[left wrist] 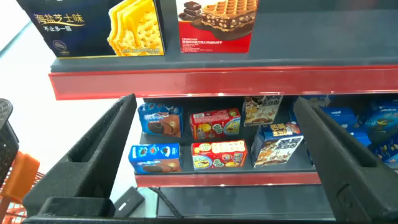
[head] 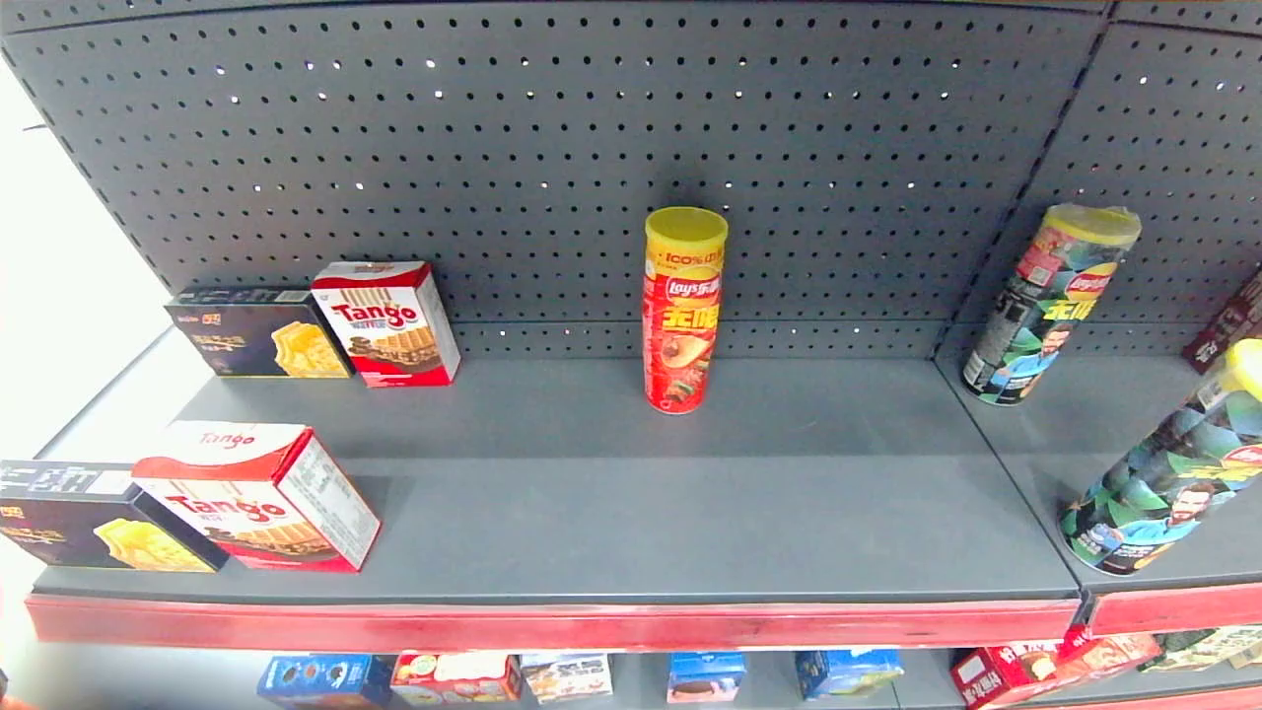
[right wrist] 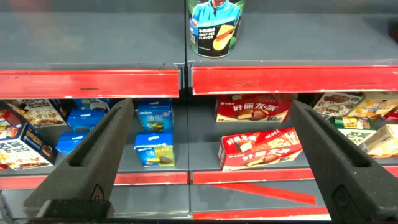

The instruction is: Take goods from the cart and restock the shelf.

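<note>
Shelf (head: 611, 493) part stocked. Left: 2 dark boxes (head: 258, 333), 2 red-white wafer boxes (head: 387, 322). Mid-back: 1 red chip can (head: 682, 311), upright. Next bay, right: 2 green cans (head: 1050, 306). Middle mostly bare. Left jaws spread, holding nothing; right jaws likewise. Judged: most restocking left.

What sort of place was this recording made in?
Most likely a grocery store aisle, or a mock-up of one: a grey shelf with a perforated back panel and red front strip, a chip canister and wafer boxes facing outward, and more packaged snacks on the tiers below.
</note>
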